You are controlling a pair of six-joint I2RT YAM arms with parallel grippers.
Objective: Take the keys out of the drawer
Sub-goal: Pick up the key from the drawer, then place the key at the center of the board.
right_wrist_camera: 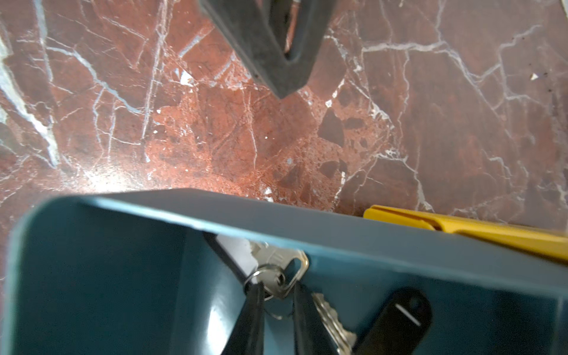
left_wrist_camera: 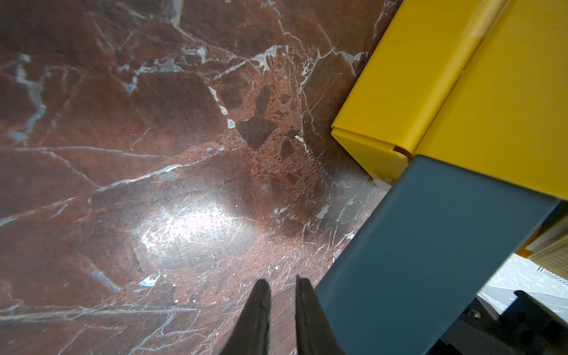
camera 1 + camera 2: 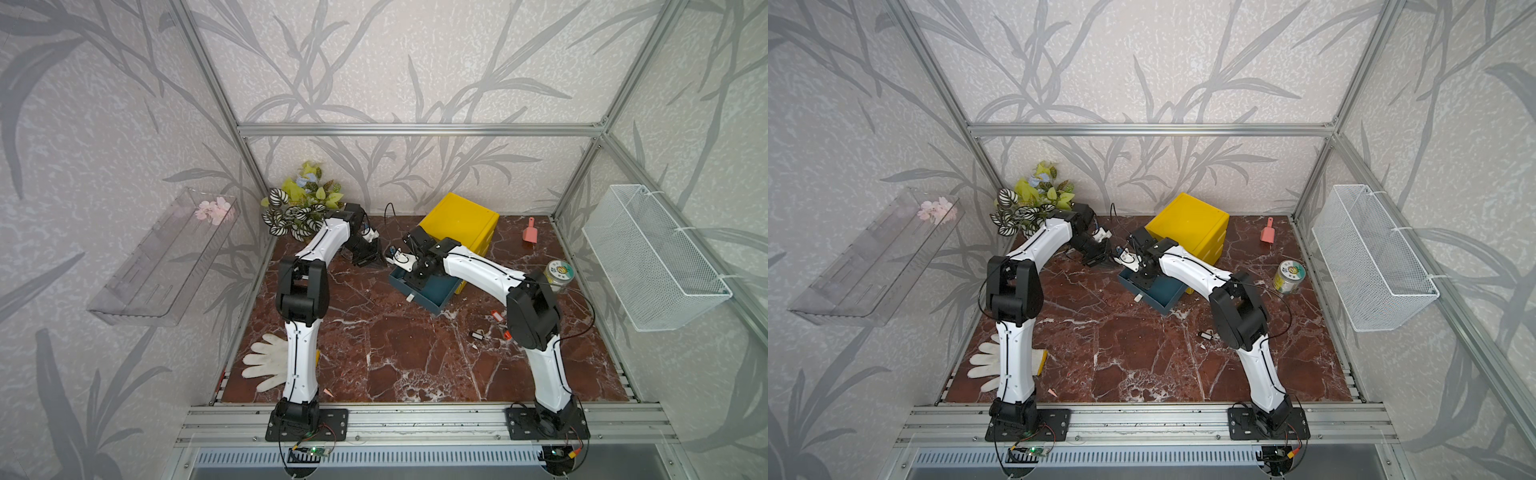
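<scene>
The teal drawer (image 3: pixel 432 291) (image 3: pixel 1163 291) is pulled out of the yellow cabinet (image 3: pixel 461 224). Inside it lie silvery keys (image 1: pixel 276 270) on a ring with a white tag, and a black tag (image 1: pixel 396 322) beside them. My right gripper (image 1: pixel 278 285) reaches into the drawer, its fingers closing over a key's head and the ring. My left gripper (image 2: pixel 282 280) hangs just outside the drawer's side wall (image 2: pixel 430 261), fingers a narrow gap apart with nothing between them. More keys with red (image 3: pixel 497 316) and black-and-white (image 3: pixel 478 334) tags lie on the marble by my right arm.
A pink scoop (image 3: pixel 530 235) and a jar (image 3: pixel 558 276) stand right of the cabinet. A potted plant (image 3: pixel 299 208) fills the back left corner, and a white glove (image 3: pixel 266 361) lies front left. A wire basket (image 3: pixel 652 257) and a clear shelf (image 3: pixel 162 262) hang on the side walls.
</scene>
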